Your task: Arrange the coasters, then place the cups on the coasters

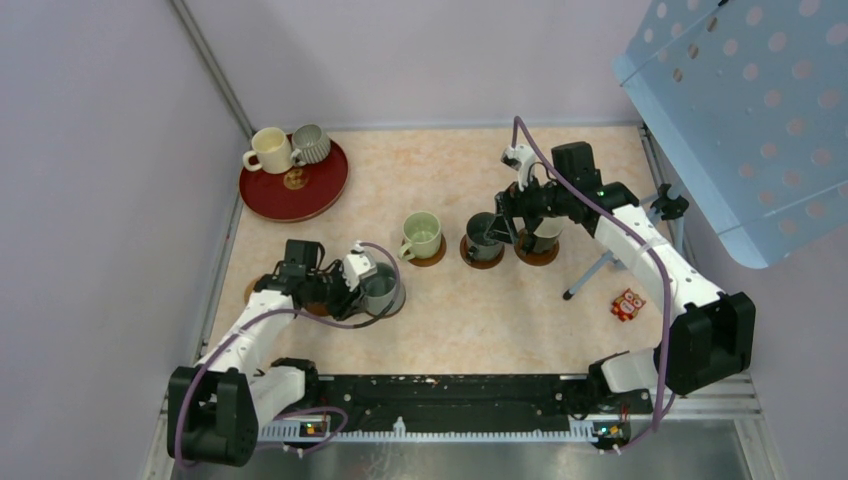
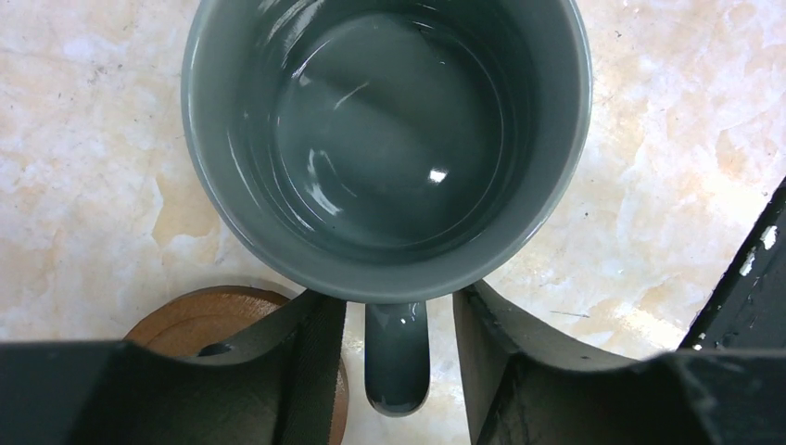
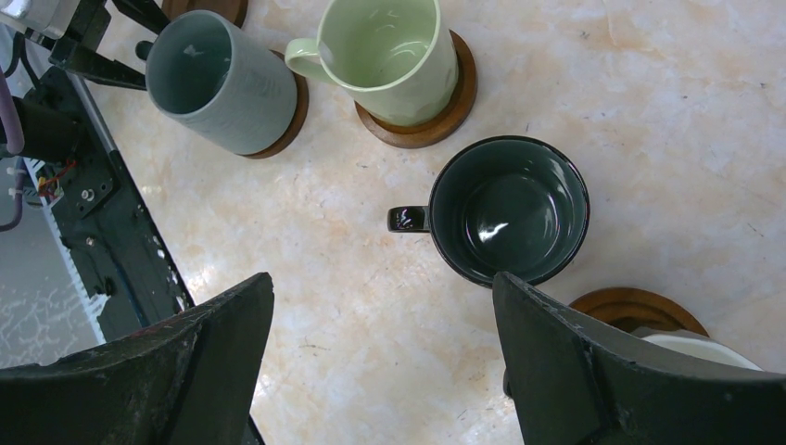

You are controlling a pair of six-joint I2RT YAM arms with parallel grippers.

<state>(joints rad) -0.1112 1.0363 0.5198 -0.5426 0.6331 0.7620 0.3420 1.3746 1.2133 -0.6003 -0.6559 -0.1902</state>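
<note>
In the left wrist view, the left gripper (image 2: 397, 298) is seen closest to the lens. Its fingers are parted on either side of the handle of the grey-green cup (image 2: 385, 139), a gap is seen on each side, and nothing is grasped. A coaster (image 2: 209, 320) is partly hidden by one finger.

In the right wrist view, the right gripper (image 3: 380, 278) is spread wide and empty above the dark green cup (image 3: 510, 209). The pale green cup (image 3: 389, 56) is set on another coaster (image 3: 452, 107).

From above, the cream cup (image 1: 270, 150) and ribbed grey cup (image 1: 311, 145) are seen on the red tray (image 1: 300, 195).
</note>
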